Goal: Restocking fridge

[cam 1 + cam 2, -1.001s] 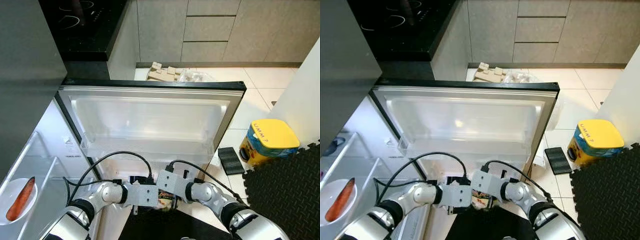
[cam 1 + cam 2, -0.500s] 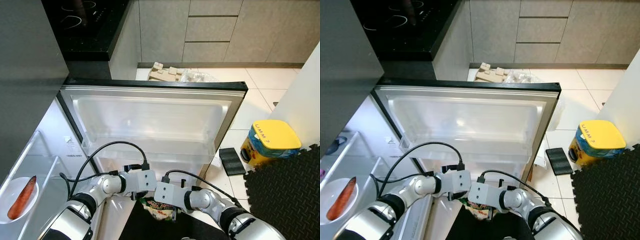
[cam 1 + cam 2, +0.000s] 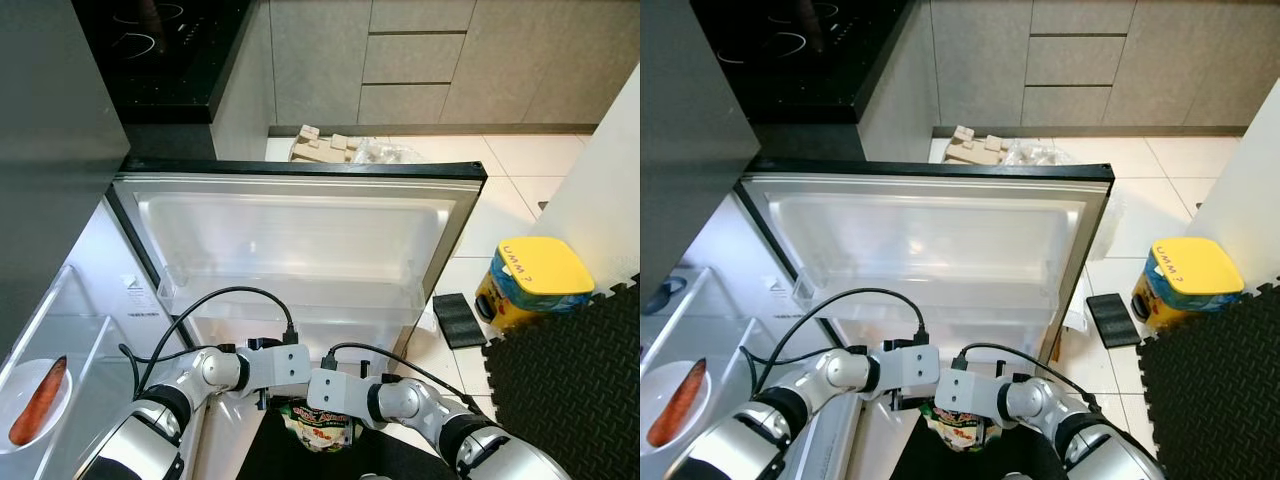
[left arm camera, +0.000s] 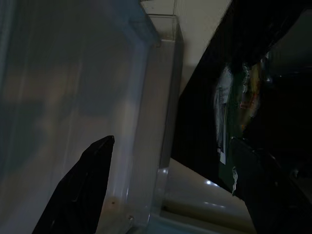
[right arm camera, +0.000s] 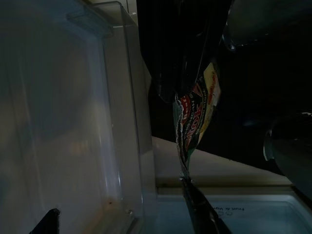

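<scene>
Snack bag (image 3: 320,428) lowered | right pincer (image 3: 318,412) pinching it | left pincer (image 3: 268,392) spread | fridge door (image 3: 300,240) open, tiled floor (image 3: 520,165)

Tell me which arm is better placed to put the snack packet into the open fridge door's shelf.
Probably the right. The snack packet hangs at the right tool, just below the door shelf. The left tool is beside it, open, holding nothing.

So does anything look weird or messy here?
A bit. A carrot lies bare on a white plate inside the open fridge, and cardboard pieces with crinkly plastic sit heaped on the floor beyond the fridge door. The snack bag between the grippers looks crumpled.
</scene>
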